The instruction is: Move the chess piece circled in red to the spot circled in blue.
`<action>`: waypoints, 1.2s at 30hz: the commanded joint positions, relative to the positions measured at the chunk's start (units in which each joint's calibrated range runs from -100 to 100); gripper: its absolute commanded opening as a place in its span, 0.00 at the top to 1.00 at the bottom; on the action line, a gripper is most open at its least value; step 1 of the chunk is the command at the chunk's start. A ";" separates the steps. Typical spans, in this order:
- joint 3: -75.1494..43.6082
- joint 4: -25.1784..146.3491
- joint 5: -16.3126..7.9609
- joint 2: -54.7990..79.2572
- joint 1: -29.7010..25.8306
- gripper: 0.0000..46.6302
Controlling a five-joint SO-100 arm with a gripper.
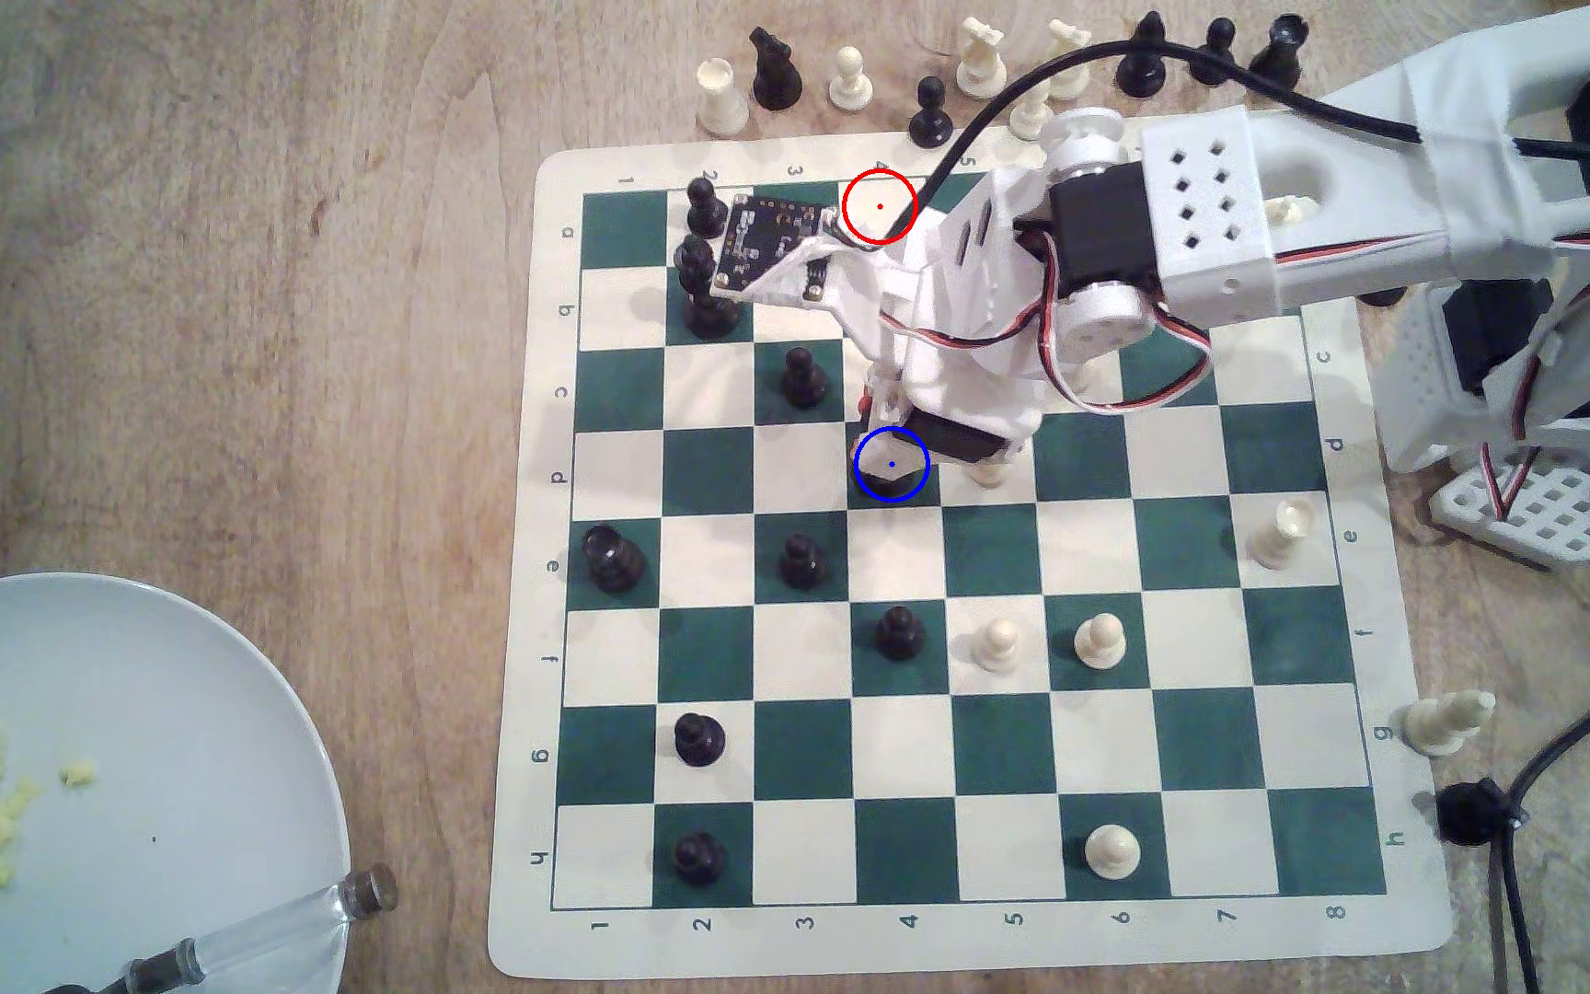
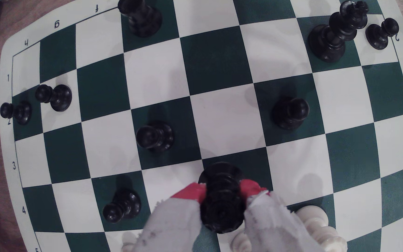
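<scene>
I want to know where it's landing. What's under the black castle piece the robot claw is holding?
A dark green square lies under the black rook, which the gripper grips between its red fingertips. The rook's base hides whether it touches the board.

Chess mat (image 1: 523,535) border carried printed coordinates: letters a–h down its 9 o'clock and 3 o'clock margins, numerals 1–8 along 6 o'clock and 12 o'clock margins in the exterior view. No other legible text noted.
</scene>
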 commanded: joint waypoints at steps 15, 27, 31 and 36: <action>-0.31 -1.75 0.59 2.17 2.10 0.99; 0.05 -2.25 0.63 2.68 2.33 0.99; 0.23 -2.57 0.63 3.19 2.25 0.99; 0.69 -2.98 0.63 3.28 2.18 0.98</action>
